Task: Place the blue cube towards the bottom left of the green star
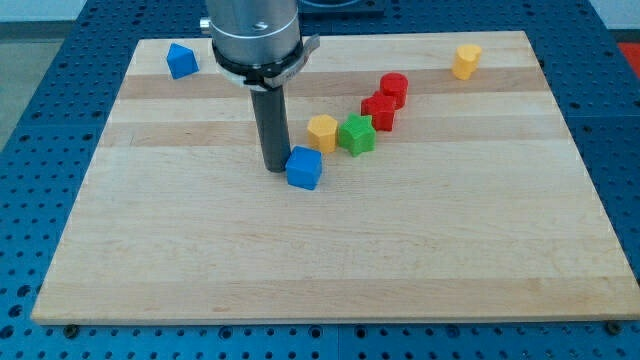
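The blue cube (304,167) sits near the board's middle, below and left of the green star (356,134). My tip (276,168) stands on the board right beside the cube's left side, touching or nearly touching it. A yellow block (322,131) lies between the cube and the star, touching the star's left side.
A red star-like block (378,110) touches the green star's upper right, with a red cylinder (394,88) just above it. A blue triangular block (181,60) lies at the view's top left. A yellow block (466,60) lies at the top right. The wooden board (330,260) rests on a blue perforated table.
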Action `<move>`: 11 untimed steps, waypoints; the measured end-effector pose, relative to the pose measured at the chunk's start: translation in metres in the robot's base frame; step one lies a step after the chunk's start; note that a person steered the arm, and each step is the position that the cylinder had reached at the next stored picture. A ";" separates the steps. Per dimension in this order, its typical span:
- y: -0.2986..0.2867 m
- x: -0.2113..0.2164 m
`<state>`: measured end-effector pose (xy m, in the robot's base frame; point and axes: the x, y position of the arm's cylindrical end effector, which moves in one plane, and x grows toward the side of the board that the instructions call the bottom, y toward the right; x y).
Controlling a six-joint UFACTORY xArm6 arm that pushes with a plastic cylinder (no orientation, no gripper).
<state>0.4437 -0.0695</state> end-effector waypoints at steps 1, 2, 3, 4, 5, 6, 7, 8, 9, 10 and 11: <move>-0.016 0.012; -0.011 0.016; 0.006 0.016; 0.020 0.016; 0.032 0.016; 0.035 0.016; 0.034 0.016; 0.034 0.012; 0.034 0.005; 0.034 0.000; 0.033 0.000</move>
<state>0.4439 -0.0365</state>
